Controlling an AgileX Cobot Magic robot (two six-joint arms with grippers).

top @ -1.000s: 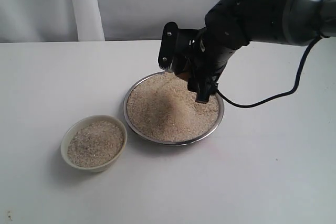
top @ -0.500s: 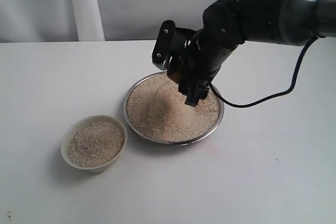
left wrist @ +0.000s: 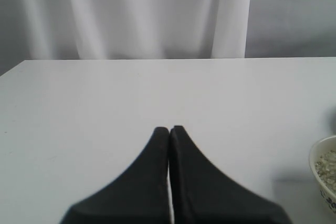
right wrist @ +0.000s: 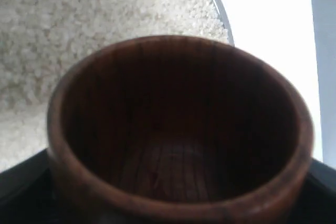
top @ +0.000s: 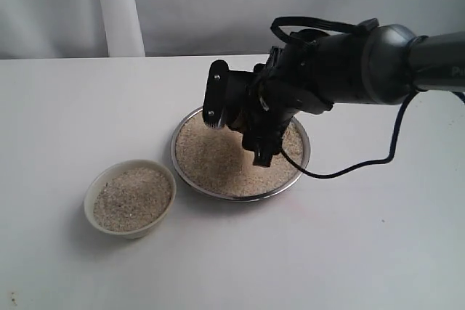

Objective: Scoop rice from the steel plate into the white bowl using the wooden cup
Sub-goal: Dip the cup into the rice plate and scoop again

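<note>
The steel plate (top: pixel 218 192) lies mid-table, heaped with rice (top: pixel 207 159). My right gripper (top: pixel 237 139) hangs low over the plate's far side, shut on the wooden cup (right wrist: pixel 173 129), which the dark fingers mostly hide in the exterior view. In the right wrist view the cup's dark inside holds no grains; its mouth faces the wrist camera, with the rice (right wrist: pixel 79 35) and the plate's rim (right wrist: pixel 218 3) beyond. The white bowl (top: pixel 89 201) stands left of the plate and holds rice. My left gripper (left wrist: pixel 169 129) is shut on nothing, over bare table, with the white bowl (left wrist: pixel 315 156) at that view's edge.
A black cable (top: pixel 349 168) trails from the right arm across the table to the right of the plate. White curtains (top: pixel 116 5) hang behind the table's far edge.
My right gripper has carried the cup leftward and lower over the plate, and the arm has swung down closer to the rice. The bowl and plate have not moved.
</note>
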